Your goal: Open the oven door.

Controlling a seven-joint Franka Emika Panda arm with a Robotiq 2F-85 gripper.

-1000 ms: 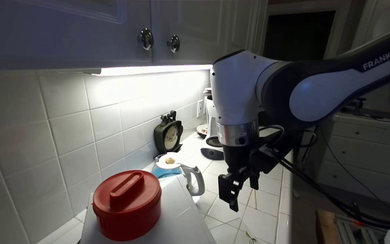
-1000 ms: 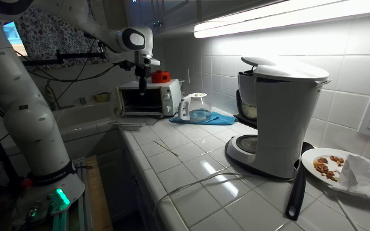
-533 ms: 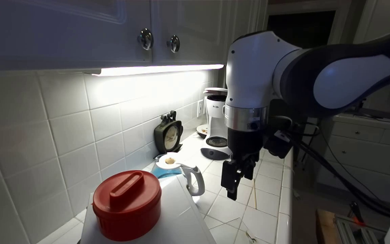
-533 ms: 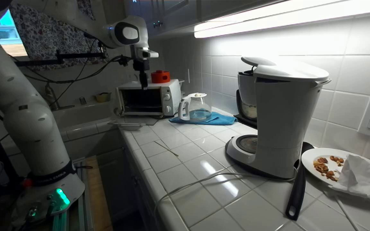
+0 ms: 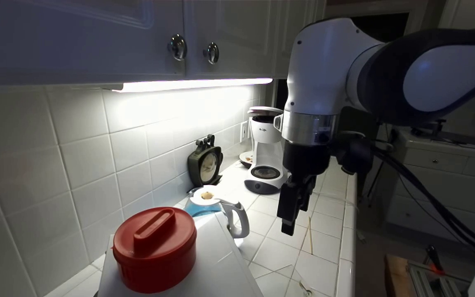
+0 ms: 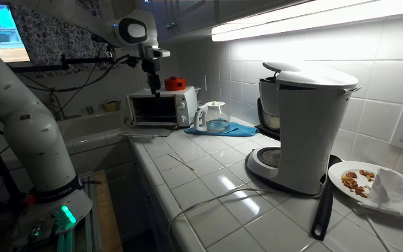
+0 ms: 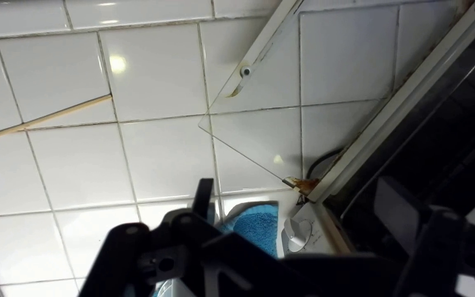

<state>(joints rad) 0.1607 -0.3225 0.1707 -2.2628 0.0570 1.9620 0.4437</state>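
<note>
The white toaster oven point(image 6: 186, 105) stands at the far end of the counter in an exterior view; its white top point(image 5: 225, 268) shows in an exterior view. Its glass door point(image 6: 149, 132) is open, folded down nearly flat over the counter. In the wrist view the clear door pane point(image 7: 258, 136) and its white handle bar point(image 7: 268, 37) lie beyond the fingers, with the dark oven cavity at right. My gripper point(image 6: 156, 92) hangs fingers down in front of the oven's upper edge, above and apart from the door. In the wrist view its fingers point(image 7: 301, 206) are wide apart and empty.
A red lidded container point(image 5: 155, 249) sits on the oven. A glass carafe point(image 6: 217, 117) stands on a blue towel point(image 6: 241, 129) beside it. A thin stick point(image 6: 181, 162) lies on the tiles. A coffee maker point(image 6: 306, 140) and a plate point(image 6: 341, 169) of nuts stand nearer that camera.
My gripper has risen in front of the oven opening, turning slightly. The oven door stays folded down, and the other objects have not moved.
</note>
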